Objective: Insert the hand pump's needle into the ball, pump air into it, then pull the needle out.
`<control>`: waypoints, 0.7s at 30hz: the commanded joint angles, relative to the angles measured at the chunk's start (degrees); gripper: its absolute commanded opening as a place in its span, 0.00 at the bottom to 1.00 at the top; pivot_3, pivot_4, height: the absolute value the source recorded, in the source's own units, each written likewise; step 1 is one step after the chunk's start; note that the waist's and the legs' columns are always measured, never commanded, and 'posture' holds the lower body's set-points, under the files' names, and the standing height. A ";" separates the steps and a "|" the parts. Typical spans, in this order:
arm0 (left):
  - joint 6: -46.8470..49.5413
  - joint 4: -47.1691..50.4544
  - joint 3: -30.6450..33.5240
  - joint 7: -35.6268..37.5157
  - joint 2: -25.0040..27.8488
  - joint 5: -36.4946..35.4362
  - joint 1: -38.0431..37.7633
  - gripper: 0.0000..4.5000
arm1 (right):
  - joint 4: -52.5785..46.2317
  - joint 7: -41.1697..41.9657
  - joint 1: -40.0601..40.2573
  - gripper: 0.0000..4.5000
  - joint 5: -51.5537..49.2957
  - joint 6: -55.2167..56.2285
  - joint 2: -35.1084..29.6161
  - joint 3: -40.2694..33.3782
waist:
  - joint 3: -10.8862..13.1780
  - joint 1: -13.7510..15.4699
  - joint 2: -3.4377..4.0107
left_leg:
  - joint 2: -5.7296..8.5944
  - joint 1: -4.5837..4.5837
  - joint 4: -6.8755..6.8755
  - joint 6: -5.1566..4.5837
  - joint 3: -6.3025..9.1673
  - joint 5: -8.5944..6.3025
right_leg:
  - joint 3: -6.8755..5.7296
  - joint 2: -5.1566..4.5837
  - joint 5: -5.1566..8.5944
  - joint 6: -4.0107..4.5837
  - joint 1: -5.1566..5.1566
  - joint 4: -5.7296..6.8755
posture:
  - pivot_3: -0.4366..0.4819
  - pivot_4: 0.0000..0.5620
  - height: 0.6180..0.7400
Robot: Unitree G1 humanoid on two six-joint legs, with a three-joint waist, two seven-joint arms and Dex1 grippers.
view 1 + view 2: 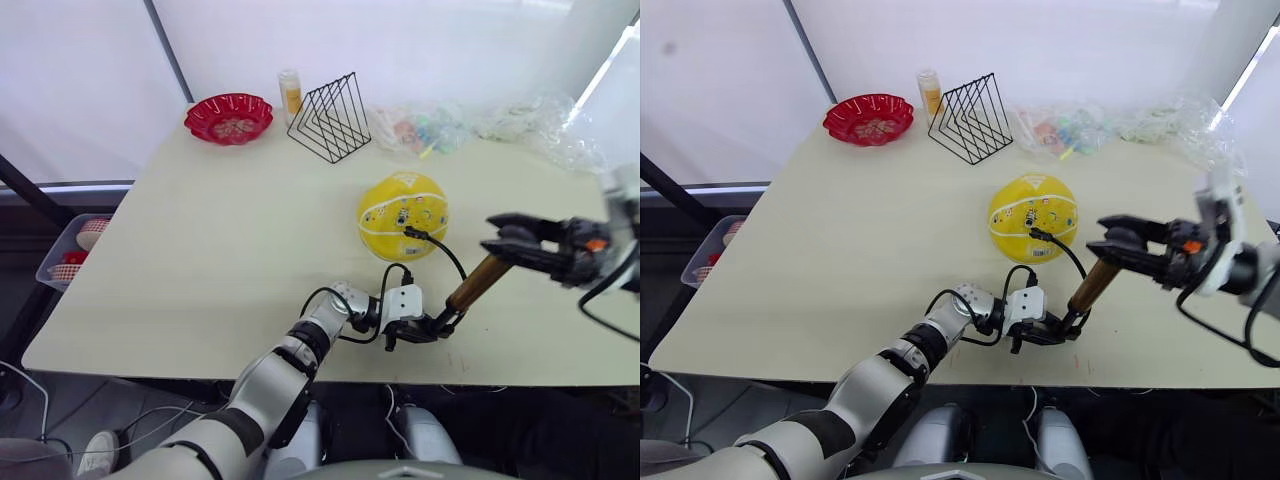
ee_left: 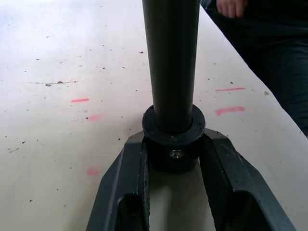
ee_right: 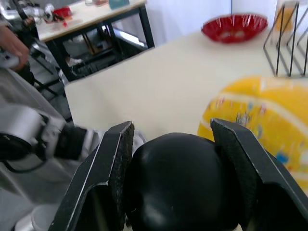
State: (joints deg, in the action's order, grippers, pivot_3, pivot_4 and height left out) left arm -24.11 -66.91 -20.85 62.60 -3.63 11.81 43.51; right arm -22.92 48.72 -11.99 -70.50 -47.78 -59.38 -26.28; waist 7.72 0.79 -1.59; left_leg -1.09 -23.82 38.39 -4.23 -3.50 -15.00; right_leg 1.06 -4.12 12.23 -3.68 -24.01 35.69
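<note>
A yellow ball (image 1: 403,212) rests on the table's right half. The hand pump (image 1: 478,283) leans tilted beside it, gold barrel rising toward the right. My left gripper (image 1: 438,326) is shut on the pump's black bottom cap (image 2: 173,144) at the table surface. The pump's round black handle (image 3: 180,187) sits between the fingers of my right gripper (image 1: 503,240), which is shut on it. A thin black hose (image 1: 448,255) loops from the pump to a black fitting (image 1: 411,233) pressed against the ball. The needle's pin is hidden at the ball.
At the table's far side stand a red bowl (image 1: 229,118), a small bottle (image 1: 290,93), a black wire rack (image 1: 331,118) and crumpled plastic bags (image 1: 500,123). A bin (image 1: 73,250) sits below the left edge. A person's hand (image 2: 232,7) is near the table's front edge.
</note>
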 commanded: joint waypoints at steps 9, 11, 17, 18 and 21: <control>2.36 -4.30 -2.59 -0.02 2.19 3.61 -2.71 0.22 | -4.91 -2.06 3.64 0.46 1.55 -1.32 -0.20 -1.11 | -0.33 -0.07 -0.68 | 0.07 0.11 0.10 -0.88 -1.67 -0.67 | -0.23 -0.92 -0.22 -0.36 -0.55 -0.07 | 0.48 0.27 0.97; 2.39 -4.25 -2.52 -0.10 2.21 3.59 -2.69 0.22 | -6.10 -1.94 7.10 0.46 6.10 0.57 1.78 3.13 | -0.53 -0.12 -0.81 | 0.07 0.13 0.27 -0.89 -1.70 -0.83 | -0.29 -0.95 -0.23 -0.37 -0.55 -0.06 | 0.48 0.27 0.97; 2.37 -4.30 -2.34 -0.40 2.22 3.81 -2.68 0.22 | -4.62 -1.17 14.10 0.46 20.88 9.40 8.92 16.23 | -1.34 -0.37 -1.46 | -0.02 0.26 0.36 -0.80 -1.84 -1.00 | -0.28 -1.00 -0.24 -0.37 -0.54 -0.05 | 0.48 0.27 0.97; 2.38 -4.31 -2.30 -0.42 2.21 3.83 -2.68 0.22 | -3.65 -0.39 15.06 0.46 23.51 11.22 9.45 18.22 | -1.46 -0.36 -1.53 | -0.02 0.28 0.35 -0.80 -1.87 -1.01 | -0.25 -1.00 -0.24 -0.37 -0.54 -0.05 | 0.48 0.27 0.97; 2.40 -4.33 -2.25 -0.45 2.16 3.91 -2.75 0.22 | -0.37 0.37 16.44 0.46 28.74 15.88 11.76 20.47 | -1.65 -0.20 -1.46 | -0.09 0.43 0.36 -0.73 -2.04 -1.13 | -0.33 -1.03 -0.25 -0.35 -0.52 -0.01 | 0.48 0.27 0.97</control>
State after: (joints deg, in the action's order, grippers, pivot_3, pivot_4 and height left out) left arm -24.13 -67.60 -21.01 61.19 -3.29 12.77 42.62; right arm -27.11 48.50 1.57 -47.06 -31.68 -47.73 -10.20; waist 6.07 0.59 -3.05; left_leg -1.19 -23.31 38.75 -5.01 -5.65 -16.18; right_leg 0.70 -5.23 11.98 -4.03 -24.52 35.69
